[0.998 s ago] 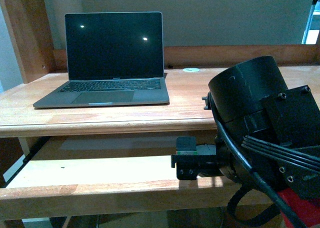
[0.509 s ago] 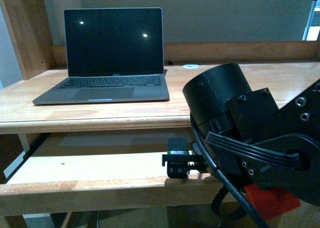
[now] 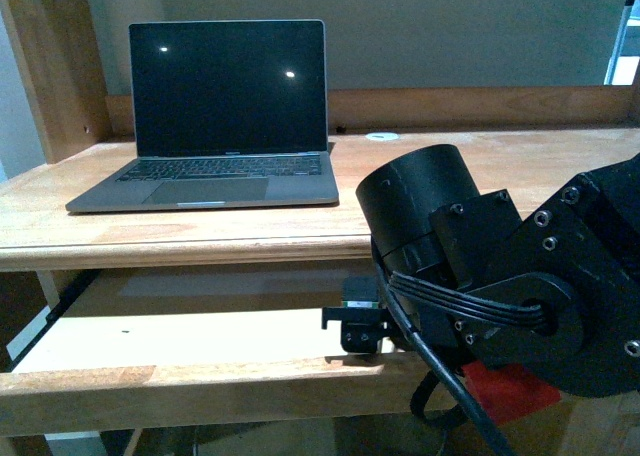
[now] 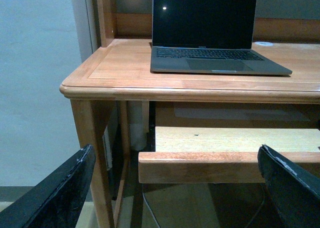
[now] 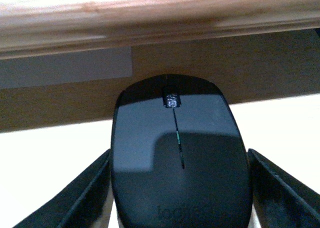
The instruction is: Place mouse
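The bench [image 3: 200, 238] is smooth varnished wood with a rounded lip, its pull-out shelf [image 3: 180, 341] slung below; a flat grey laptop [image 3: 225, 116] sits on top. The left end effector [image 4: 172, 188] gapes wide, empty. The right end effector [image 3: 362, 326] clasps the mouse [image 5: 177, 153], a slick matte oval, just above the shelf: it could slip free, or knock the lip overhead

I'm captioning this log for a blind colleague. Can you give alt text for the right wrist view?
A black mouse, scroll wheel visible, is held between the two dark fingers of the right gripper. Beyond it runs a wooden desk edge, with a pale shelf below.
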Robot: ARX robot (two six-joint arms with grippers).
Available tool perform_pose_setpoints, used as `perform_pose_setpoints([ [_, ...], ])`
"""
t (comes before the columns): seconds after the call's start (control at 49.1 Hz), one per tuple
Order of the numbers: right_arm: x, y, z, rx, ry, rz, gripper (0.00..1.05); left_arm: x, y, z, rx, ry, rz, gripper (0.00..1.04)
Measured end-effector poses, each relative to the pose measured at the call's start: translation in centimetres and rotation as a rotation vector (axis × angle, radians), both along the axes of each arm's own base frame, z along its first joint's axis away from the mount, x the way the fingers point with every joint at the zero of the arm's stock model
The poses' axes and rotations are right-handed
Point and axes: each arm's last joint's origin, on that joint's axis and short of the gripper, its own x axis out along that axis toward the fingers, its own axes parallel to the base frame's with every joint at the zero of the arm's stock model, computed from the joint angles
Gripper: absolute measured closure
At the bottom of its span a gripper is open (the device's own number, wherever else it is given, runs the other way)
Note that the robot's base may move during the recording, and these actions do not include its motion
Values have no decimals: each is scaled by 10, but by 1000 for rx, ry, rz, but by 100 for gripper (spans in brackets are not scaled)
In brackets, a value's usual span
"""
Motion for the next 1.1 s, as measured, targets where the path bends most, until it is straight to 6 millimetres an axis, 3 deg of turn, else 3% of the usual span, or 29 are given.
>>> perform_pose_setpoints([
  [0.163, 2, -1, 1, 9, 2, 6, 41, 0, 0, 0, 0, 0, 0, 7],
  [0.407, 1, -2, 3, 17, -15, 14, 41, 0, 0, 0, 0, 0, 0, 7],
  [0.631, -16, -6, 31, 48, -86, 66, 41, 0, 0, 0, 0, 0, 0, 7],
  [0.815, -31, -20, 33, 37, -87, 112, 41, 0, 0, 0, 0, 0, 0, 7],
  [0.978, -61, -43, 46, 22, -138, 119, 41, 0, 0, 0, 0, 0, 0, 7],
  [1.1, -109, -67, 53, -24, -151, 110, 41, 0, 0, 0, 0, 0, 0, 7],
])
